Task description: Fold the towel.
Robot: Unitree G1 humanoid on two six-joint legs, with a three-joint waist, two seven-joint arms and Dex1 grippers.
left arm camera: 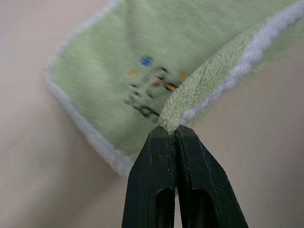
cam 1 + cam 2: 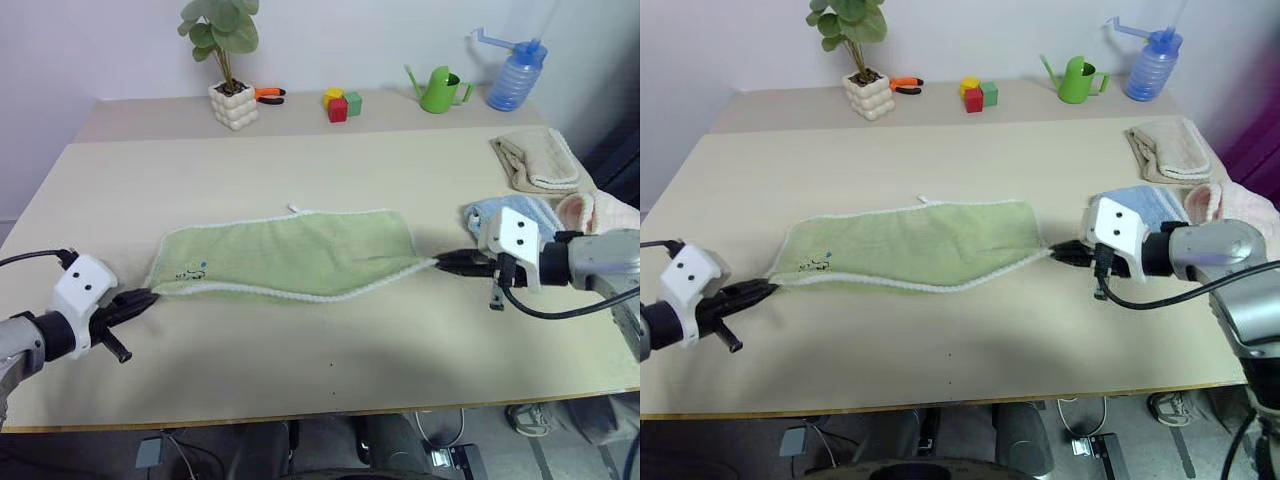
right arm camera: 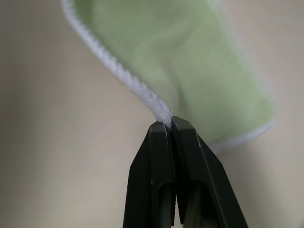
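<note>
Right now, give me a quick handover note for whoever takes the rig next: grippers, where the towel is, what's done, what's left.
Left gripper: shut on the towel, pinching its corner beside the embroidered writing.
Right gripper: shut on the towel's opposite near corner, at the white stitched edge.
Towel: far part lying on the table, near edge held up between the two grippers, not yet doubled over.
Nearby: a beige folded towel and a light blue folded towel lie at the table's right side.
Done: the first lengthwise fold is only under way, not yet laid down.
Left: lay down the first fold, release or regrip, then probably fold the strip end to end and smooth it.
</note>
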